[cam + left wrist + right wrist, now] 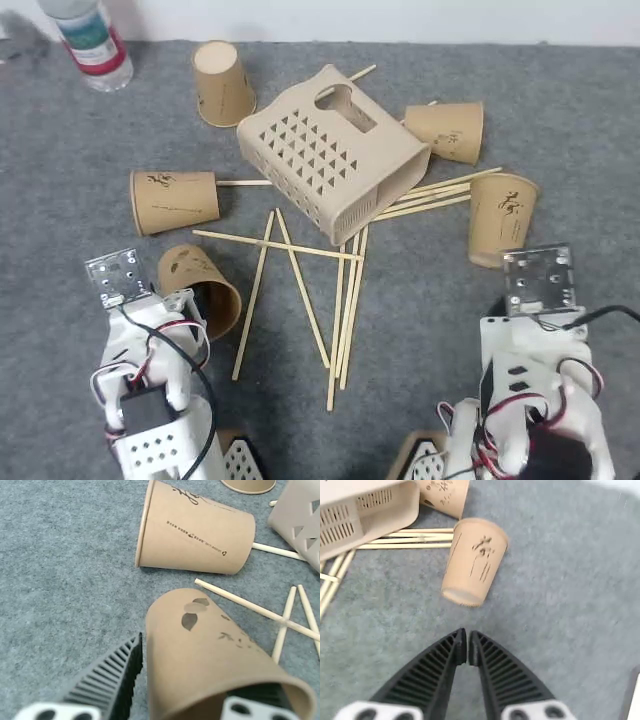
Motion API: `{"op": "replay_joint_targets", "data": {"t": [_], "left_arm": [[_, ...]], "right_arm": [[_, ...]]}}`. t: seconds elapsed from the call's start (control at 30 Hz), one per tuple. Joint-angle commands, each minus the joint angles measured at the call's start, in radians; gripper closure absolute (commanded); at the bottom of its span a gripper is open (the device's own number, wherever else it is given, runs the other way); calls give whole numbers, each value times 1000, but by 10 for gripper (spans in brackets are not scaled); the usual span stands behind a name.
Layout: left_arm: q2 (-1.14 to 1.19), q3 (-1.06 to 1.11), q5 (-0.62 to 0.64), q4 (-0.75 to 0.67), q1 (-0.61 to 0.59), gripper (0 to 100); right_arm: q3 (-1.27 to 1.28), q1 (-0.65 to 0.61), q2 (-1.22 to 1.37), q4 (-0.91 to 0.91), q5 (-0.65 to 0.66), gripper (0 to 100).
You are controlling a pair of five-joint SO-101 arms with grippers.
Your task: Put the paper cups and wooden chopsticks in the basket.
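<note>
Squeezing the thin wall of the nearest paper cup (210,645) is the main hazard. The left hand (190,667) has its fingers apart, one outside the wall and the other, as far as I can tell, inside the mouth. A hard pinch could crease the rim, or the cup could swing and slip out on the lift.

That cup lies on its side on the grey surface (420,330), just in front of the left arm. Its long axis runs outward from the hand, with the open mouth toward the hand and the closed base pointing at the neighbouring cup (195,535).

A second worry is the basket (320,150), which is tipped onto its side over some chopsticks (300,290) in the middle of the surface. A cup released from above may bounce off it.

The right hand (468,650), fingers together and empty, hangs over the surface near the right-side cup (472,562).
</note>
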Motion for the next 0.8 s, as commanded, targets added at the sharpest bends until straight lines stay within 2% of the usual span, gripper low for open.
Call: {"op": "replay_joint_targets", "data": {"t": [0.0, 0.2, 0.27, 0.5, 0.77], "left_arm": [[-23, -5, 0, 2, -6, 742], [-23, -5, 0, 0, -6, 742], [-23, -5, 0, 0, -6, 742], [-23, -5, 0, 2, -8, 742], [-23, -5, 0, 2, -9, 742]], "right_arm": [[21, -5, 41, -110, 8, 790], [11, -8, 259, -343, 68, 820], [-20, -44, 355, -390, 84, 817], [-307, -259, 684, -398, 77, 818], [-641, -375, 1121, -378, 77, 818]]}}
